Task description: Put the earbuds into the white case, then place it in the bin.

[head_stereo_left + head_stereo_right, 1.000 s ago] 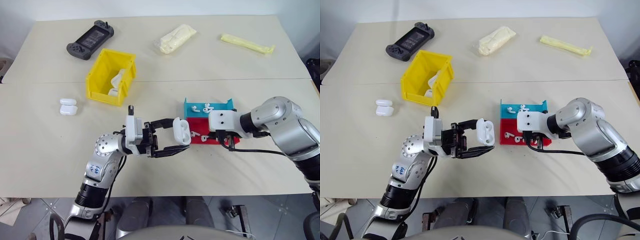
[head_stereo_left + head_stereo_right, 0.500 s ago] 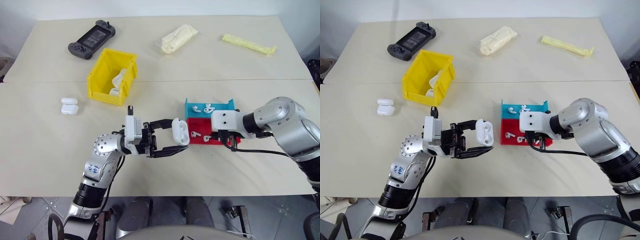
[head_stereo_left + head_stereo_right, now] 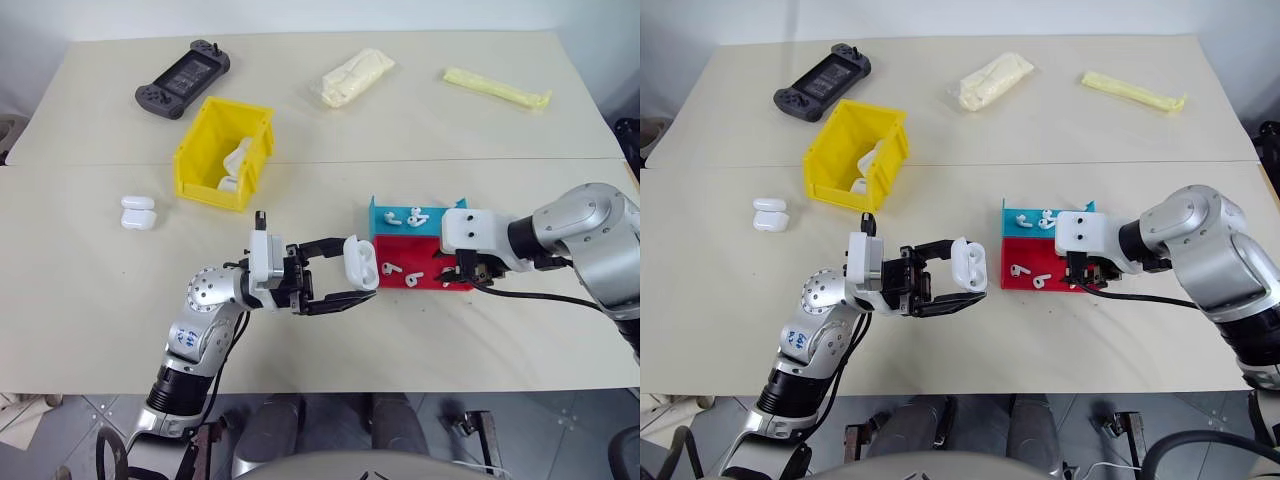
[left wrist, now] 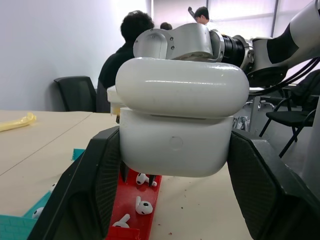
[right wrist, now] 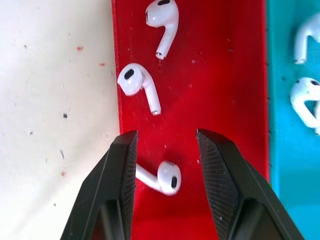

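My left gripper (image 3: 356,272) is shut on the white case (image 3: 362,258), holding it above the middle of the table; the case (image 4: 180,125) is seen from its back, and its lid looks raised. My right gripper (image 5: 166,137) hangs open over the red tray (image 3: 430,268), and one earbud (image 5: 162,177) lies on the tray between its fingers. Two more earbuds (image 5: 135,82) lie further along the red tray. Others (image 3: 405,215) rest in the cyan tray (image 3: 445,213). The yellow bin (image 3: 205,150) stands at the back left with white pieces inside.
One more white case sits on the table left of the bin. A black game controller (image 3: 182,78), a cream packet (image 3: 355,76) and a yellow strip (image 3: 497,87) lie along the far side. People sit in the background (image 4: 130,45).
My right hand has shifted to the right over the red tray, uncovering an earbud there. The left arm and the white case have stayed put.
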